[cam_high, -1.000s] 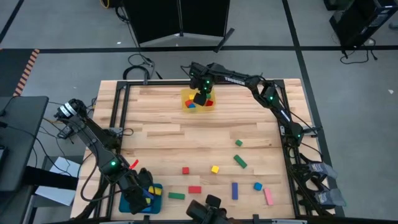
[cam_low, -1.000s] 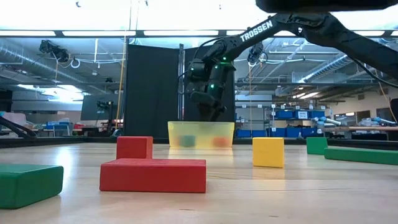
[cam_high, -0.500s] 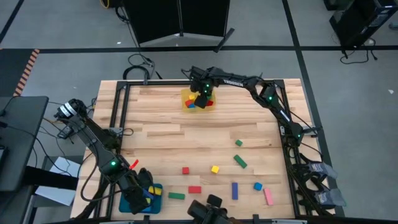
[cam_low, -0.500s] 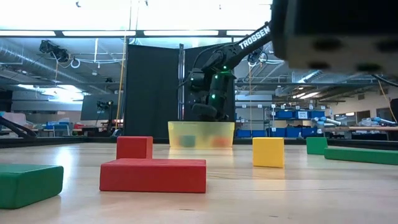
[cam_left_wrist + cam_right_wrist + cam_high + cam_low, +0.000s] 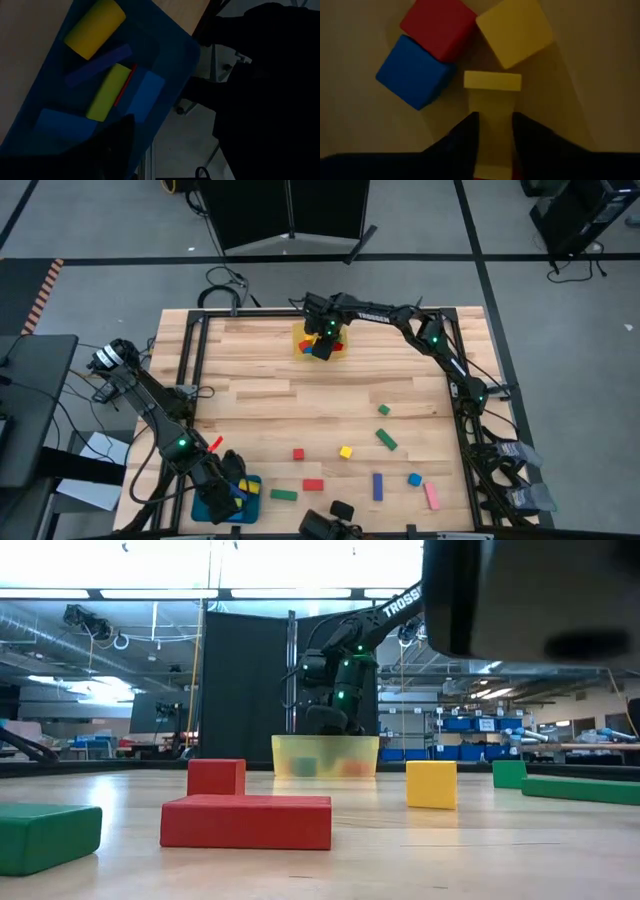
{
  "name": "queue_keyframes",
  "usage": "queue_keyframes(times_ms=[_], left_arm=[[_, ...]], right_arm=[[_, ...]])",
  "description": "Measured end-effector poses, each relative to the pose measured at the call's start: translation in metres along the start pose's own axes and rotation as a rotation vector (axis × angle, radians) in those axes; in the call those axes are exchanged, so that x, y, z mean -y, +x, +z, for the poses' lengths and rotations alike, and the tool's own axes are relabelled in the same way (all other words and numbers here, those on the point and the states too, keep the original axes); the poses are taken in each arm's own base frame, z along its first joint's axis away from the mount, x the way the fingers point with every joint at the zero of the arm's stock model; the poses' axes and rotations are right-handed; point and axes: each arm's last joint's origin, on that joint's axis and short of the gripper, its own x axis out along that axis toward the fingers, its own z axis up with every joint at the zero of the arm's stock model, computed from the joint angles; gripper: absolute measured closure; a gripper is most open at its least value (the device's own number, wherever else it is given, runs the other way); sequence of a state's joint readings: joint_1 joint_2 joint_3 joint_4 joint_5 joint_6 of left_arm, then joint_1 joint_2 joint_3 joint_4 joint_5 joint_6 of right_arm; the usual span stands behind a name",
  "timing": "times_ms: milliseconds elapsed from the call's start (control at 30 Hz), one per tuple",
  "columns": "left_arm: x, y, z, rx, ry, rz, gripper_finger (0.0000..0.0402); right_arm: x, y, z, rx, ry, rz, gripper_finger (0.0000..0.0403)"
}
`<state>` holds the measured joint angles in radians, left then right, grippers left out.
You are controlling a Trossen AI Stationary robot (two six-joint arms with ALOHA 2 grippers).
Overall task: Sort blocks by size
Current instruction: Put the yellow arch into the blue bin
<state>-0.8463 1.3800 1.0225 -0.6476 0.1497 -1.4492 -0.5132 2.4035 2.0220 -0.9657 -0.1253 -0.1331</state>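
Right gripper (image 5: 321,345) down in yellow tray (image 5: 300,350) at table's 12 o'clock, fingers clamped on small yellow block (image 5: 492,97), red cube (image 5: 438,22), blue cube (image 5: 413,71), yellow cube (image 5: 514,31) crowding ahead. Left gripper (image 5: 226,492) over teal tray (image 5: 252,483) at 7 o'clock, fingers apart; loose blocks (image 5: 345,452) scattered near 6 o'clock

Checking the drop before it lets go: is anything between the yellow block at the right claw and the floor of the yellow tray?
Yes, a red block shows under the yellow block's near end. The right claw hangs over the yellow tray with a small yellow block between its fingers. A red cube, blue cube and yellow cube lie beside that spot, not under it.
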Motion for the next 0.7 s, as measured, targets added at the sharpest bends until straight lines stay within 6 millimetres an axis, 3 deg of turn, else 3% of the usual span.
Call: queue_keyframes(times_ms=[300, 533, 700], left_arm=[[0.0, 0.0, 0.0, 0.001, 0.0, 0.002, 0.012], [0.0, 0.0, 0.0, 0.002, 0.0, 0.003, 0.012], [0.0, 0.0, 0.0, 0.003, 0.0, 0.003, 0.012]], right_arm=[[0.006, -0.002, -0.002, -0.01, 0.017, 0.002, 0.0391], [0.007, -0.01, 0.0, -0.012, -0.02, 0.024, 0.0396], [0.006, -0.032, 0.013, 0.054, -0.049, 0.035, 0.0397]])
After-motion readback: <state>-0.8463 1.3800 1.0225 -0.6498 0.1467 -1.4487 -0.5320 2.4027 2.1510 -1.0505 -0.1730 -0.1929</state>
